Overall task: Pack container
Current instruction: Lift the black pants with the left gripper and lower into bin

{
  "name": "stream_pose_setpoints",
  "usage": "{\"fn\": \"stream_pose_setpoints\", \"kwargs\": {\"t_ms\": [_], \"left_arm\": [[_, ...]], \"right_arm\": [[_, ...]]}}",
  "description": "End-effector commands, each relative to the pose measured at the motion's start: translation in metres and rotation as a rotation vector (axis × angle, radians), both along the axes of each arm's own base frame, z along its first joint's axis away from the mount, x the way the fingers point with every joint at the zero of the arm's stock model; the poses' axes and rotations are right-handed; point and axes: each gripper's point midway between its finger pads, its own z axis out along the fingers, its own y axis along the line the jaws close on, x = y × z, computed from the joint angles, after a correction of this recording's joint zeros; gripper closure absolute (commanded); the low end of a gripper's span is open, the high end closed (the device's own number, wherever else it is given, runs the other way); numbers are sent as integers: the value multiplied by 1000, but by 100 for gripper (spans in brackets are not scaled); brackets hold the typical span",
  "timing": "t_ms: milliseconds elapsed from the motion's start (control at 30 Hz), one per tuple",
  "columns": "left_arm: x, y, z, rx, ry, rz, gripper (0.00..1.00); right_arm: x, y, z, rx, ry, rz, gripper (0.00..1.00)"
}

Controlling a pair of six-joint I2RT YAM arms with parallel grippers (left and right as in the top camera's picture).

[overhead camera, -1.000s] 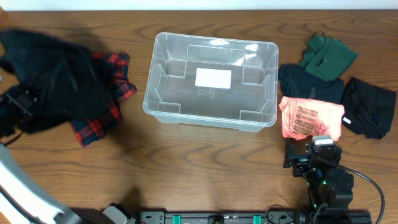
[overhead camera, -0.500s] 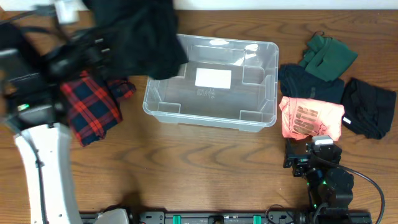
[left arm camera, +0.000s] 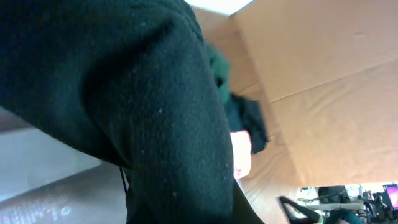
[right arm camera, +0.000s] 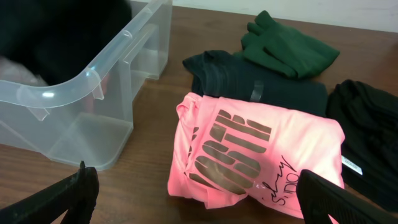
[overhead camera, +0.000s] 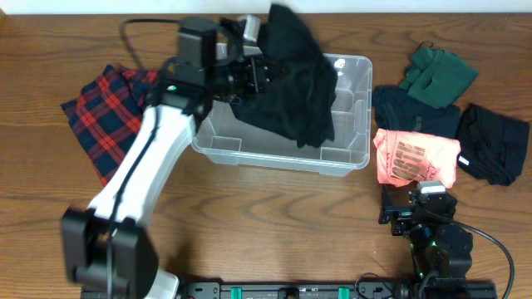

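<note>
We see the left arm stretched long from its base at the near edge of the table (overhead camera: 274,224), elbow high and wrist bent over the far left corner of the container (overhead camera: 249,154). The left gripper (overhead camera: 258,76) is clamped on a black garment (overhead camera: 303,91), though the fingers themselves are buried in the cloth, which fills the left wrist view. The container, a clear plastic bin with rounded corners and a rim, sits directly under those fingers. The garment hanging from them drapes over its middle and far wall, leaving the near wall and right end bare. A red plaid shirt (overhead camera: 100,124) lies flat well to the left of the left fingers, apart from the bin. The right arm sits folded low, the right gripper (right arm camera: 194,186) with its fingers spread wide and holding nothing. Just ahead of them lies a pink shirt (right arm camera: 255,155) with dark lettering, a dark folded garment (right arm camera: 261,84) and a green one (right arm camera: 289,50) beyond it, and the bin's corner ahead to their left.
</note>
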Motion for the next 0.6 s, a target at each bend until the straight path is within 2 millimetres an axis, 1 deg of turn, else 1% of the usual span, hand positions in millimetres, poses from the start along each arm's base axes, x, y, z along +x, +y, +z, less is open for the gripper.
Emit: {"fn": "stream_pose_setpoints", "kwargs": {"t_ms": [0,100,133,200,267,333,367,400,467,500,567], "left_arm": [[14,0,-6,3,-4,17,94],[18,0,-36,29,69,22,94],[18,3,-48,55,104,41,94],[17,12,-67,125,145,78,94],[15,26,-84,219,171,123,94],[14,38,-96,291,194,165,94],[14,42,-99,312,203,181,94],[14,46,-102,331,209,195,91],[15,49,-102,338,206,204,76],[16,51,-100,335,202,209,74],[18,55,-90,316,189,219,66]], "right_arm": [[0,-1,0,0,-3,-4,1],[0,-1,0,0,-3,-4,1],[0,-1,0,0,-3,-4,1],[0,-1,0,0,-3,-4,1],[0,-1,0,0,-3,-4,1],[0,-1,0,0,-3,-4,1],[0,-1,0,0,-3,-4,1],[0,-1,0,0,-3,-4,1],[0,-1,0,0,-3,-4,1],[0,-1,0,0,-3,-4,1],[0,-1,0,0,-3,-4,1]]}}
